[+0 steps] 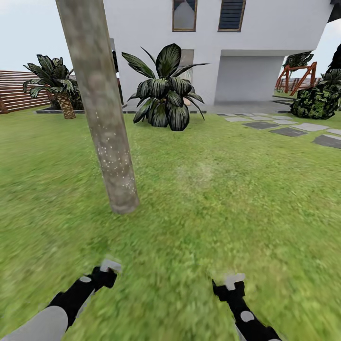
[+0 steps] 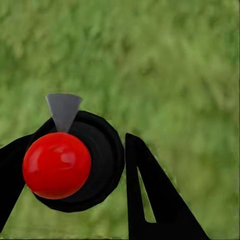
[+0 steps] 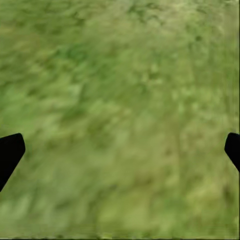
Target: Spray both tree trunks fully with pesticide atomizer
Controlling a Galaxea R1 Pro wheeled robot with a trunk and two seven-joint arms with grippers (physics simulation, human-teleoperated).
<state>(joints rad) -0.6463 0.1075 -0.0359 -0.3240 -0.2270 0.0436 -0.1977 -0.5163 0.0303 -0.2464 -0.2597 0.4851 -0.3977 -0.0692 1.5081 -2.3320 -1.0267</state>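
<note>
One thick pale grey-beige tree trunk rises from the lawn left of centre, dotted with fine white specks on its lower half; its foliage is out of view. My left gripper hangs low over the grass, in front of the trunk's base and a short way from it. In the left wrist view this left gripper is shut on the pesticide atomizer, seen end-on as a round black body with a grey wedge and a red ball. My right gripper is open over bare grass, the fingers of the right gripper wide apart.
A broad striped-leaf plant and a short palm stand beyond the trunk, in front of the white house. Grey stepping stones run to the right, near a dark bush. The slat fence closes the far left.
</note>
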